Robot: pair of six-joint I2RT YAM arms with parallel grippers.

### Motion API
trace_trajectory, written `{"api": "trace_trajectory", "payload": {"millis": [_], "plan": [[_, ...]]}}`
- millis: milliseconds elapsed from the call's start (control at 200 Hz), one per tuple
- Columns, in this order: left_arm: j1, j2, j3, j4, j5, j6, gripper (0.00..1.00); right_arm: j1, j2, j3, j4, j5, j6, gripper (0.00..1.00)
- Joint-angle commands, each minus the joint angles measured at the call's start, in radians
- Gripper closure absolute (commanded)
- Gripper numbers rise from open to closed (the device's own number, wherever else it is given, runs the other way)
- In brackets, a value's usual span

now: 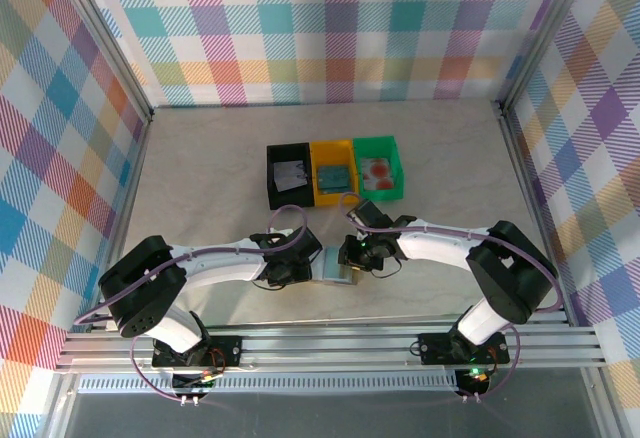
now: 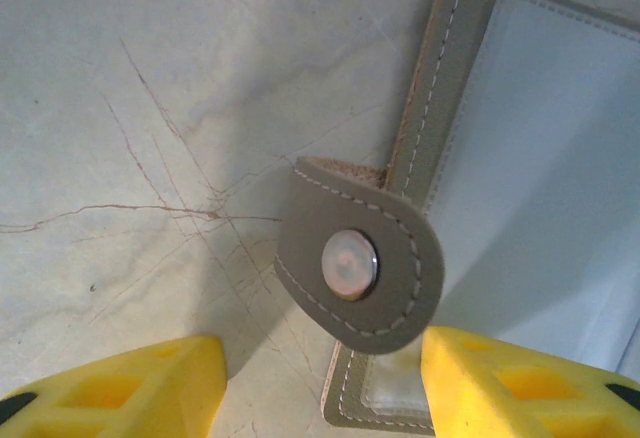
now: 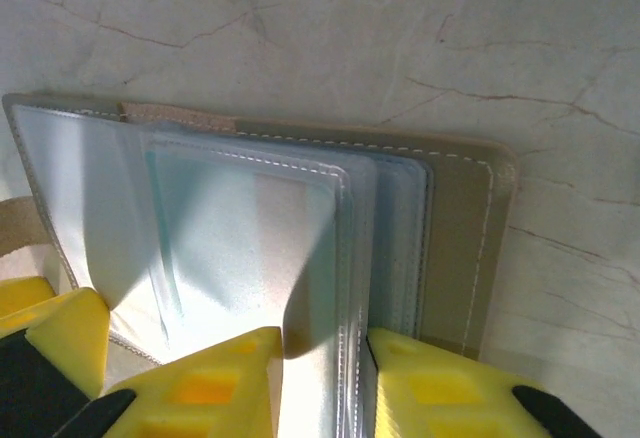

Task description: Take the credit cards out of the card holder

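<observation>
Left gripper (image 2: 322, 373): jaws partly open, straddling the snap tab (image 2: 355, 263), gripping nothing. Card holder (image 1: 335, 264) lies open at lower centre; likely light, floppy, slick. Right gripper (image 3: 320, 383): jaws narrow around a clear sleeve (image 3: 250, 228), grip uncertain. Best hold: sleeve edge.

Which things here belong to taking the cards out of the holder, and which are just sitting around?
Job: card holder, whitish card, teal card, reddish card, left pincer, right pincer.
Just there: black tray, yellow tray, green tray.
</observation>
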Motion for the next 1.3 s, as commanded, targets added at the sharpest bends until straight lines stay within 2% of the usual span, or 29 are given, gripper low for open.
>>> {"api": "trace_trajectory", "payload": {"millis": [0, 195, 525, 930, 1090, 1295], "plan": [[-0.011, 0.123, -0.083, 0.152, 0.131, -0.028, 0.44, 0.011, -0.026, 0.026, -0.001, -0.016, -0.023, 0.77], [-0.013, 0.123, -0.082, 0.152, 0.130, -0.028, 0.44, 0.014, -0.027, 0.048, -0.022, -0.014, -0.032, 0.84], [-0.013, 0.120, -0.079, 0.148, 0.131, -0.026, 0.44, 0.031, -0.048, 0.078, -0.035, -0.017, -0.041, 0.83], [-0.014, 0.102, -0.081, 0.142, 0.124, -0.029, 0.44, 0.061, -0.028, 0.100, 0.011, -0.046, -0.038, 0.87], [-0.014, 0.081, -0.079, 0.131, 0.117, -0.031, 0.44, 0.070, -0.023, 0.105, 0.025, -0.057, -0.037, 0.82], [-0.014, 0.080, -0.083, 0.136, 0.121, -0.031, 0.44, 0.070, -0.027, 0.109, -0.027, -0.013, -0.034, 0.76]]}}
